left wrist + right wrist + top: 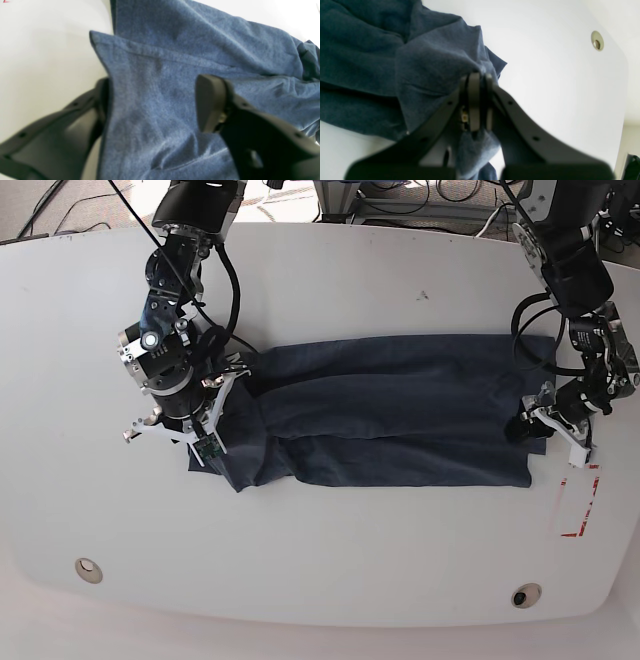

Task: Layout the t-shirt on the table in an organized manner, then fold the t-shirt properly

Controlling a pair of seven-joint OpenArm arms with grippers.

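The dark blue t-shirt (390, 415) lies spread lengthwise across the middle of the white table (330, 270), with folds and a bunched left end. In the base view my right gripper (214, 432) is at that left end. The right wrist view shows it (478, 75) shut on a pinch of the t-shirt (382, 55) that is lifted off the table. My left gripper (537, 426) is at the shirt's right end. In the left wrist view its jaws (152, 97) stand apart, straddling a hemmed edge of the t-shirt (160, 62), with cloth between the fingers (208, 102).
Two grommet holes (88, 569) (525, 594) sit near the table's front edge, and one grommet hole (597, 41) shows in the right wrist view. A red rectangle outline (580, 505) is marked just in front of the left gripper. Cables hang behind the table.
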